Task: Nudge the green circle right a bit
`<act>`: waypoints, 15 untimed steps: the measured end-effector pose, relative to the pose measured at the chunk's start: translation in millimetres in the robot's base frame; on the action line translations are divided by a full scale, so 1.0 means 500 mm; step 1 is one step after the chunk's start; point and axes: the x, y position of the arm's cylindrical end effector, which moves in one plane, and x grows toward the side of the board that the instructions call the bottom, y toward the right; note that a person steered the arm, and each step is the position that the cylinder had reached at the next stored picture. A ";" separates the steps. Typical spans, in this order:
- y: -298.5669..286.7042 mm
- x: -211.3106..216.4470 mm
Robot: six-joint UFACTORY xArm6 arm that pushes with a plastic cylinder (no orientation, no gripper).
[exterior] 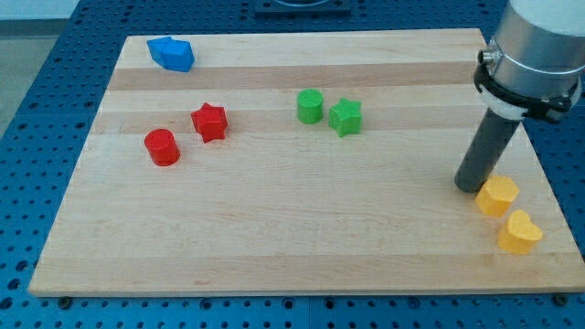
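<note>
The green circle stands on the wooden board in the upper middle. A green star sits just to its right, almost touching it. My tip rests on the board at the view's right, far right of and below the green circle. It stands just left of a yellow hexagon-like block.
A yellow heart lies near the board's lower right edge. A red star and a red circle sit at the left. A blue block lies at the top left corner.
</note>
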 end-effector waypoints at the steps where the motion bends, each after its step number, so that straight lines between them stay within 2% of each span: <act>1: 0.014 0.005; 5: -0.011 0.005; 6: -0.072 0.005; 8: -0.278 -0.026; 10: -0.465 -0.110; 11: -0.510 -0.159; 13: -0.494 -0.225; 15: -0.386 -0.225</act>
